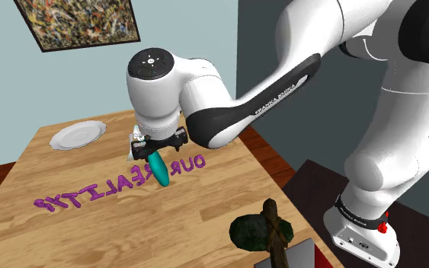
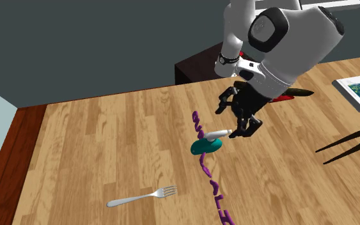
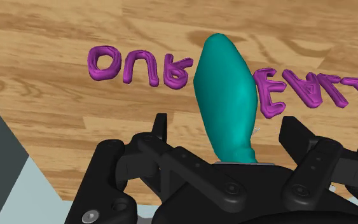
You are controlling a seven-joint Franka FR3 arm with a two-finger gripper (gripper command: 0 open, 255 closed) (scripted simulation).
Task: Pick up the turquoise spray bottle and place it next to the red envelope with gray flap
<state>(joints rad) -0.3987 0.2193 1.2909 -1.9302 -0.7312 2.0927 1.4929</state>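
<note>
1. I see the spray bottle (image 1: 159, 169) tilted just below the gripper (image 1: 158, 148), over the middle of the lettering (image 1: 121, 185) on the table (image 1: 212, 205). I can't tell if its base touches.
2. The plate (image 1: 78, 135) sits at the far corner, on the shoulder view's left.
3. The fork (image 2: 141, 196) lies well apart from the bottle, toward the second exterior view's lower left.

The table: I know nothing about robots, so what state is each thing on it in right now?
turquoise spray bottle: top end at the gripper, body tilted, pointing down at the table; lifted or not, cannot tell.
gripper: over the bottle's top end.
plate: flat on the table, right way up.
fork: lying flat, touching nothing else.
red envelope: on the table behind the arm, mostly hidden.
</note>
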